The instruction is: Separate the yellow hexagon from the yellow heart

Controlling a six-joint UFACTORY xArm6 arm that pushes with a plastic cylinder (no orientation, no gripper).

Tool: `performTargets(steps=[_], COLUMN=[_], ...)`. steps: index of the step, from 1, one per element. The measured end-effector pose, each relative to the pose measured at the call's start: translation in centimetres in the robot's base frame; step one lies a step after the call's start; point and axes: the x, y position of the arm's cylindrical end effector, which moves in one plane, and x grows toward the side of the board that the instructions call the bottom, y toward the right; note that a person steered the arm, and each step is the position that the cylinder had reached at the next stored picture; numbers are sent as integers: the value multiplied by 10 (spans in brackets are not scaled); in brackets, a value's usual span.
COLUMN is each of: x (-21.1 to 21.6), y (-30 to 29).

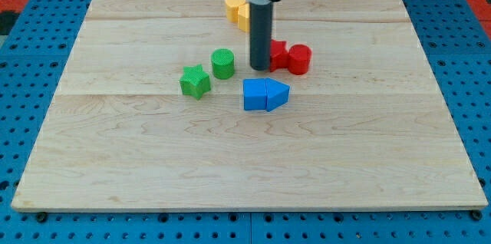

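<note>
Two yellow blocks sit touching near the view's top centre: one (232, 6) on the left and one (244, 15) just right of it, partly hidden by the rod, so which is the hexagon and which the heart I cannot tell. My tip (260, 67) rests on the board below them, about a block's length away, right beside the left edge of a red block (278, 55).
A red cylinder (299, 58) touches the red block's right side. A green cylinder (222, 63) and a green star (195, 81) lie left of my tip. A blue cube (255, 94) and a blue pointed block (277, 93) lie together below it.
</note>
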Motion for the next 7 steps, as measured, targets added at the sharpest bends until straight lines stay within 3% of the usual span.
performTargets(steps=[2,4,5,7], x=[-56,-149,-168,-142], y=[33,40,2,-90])
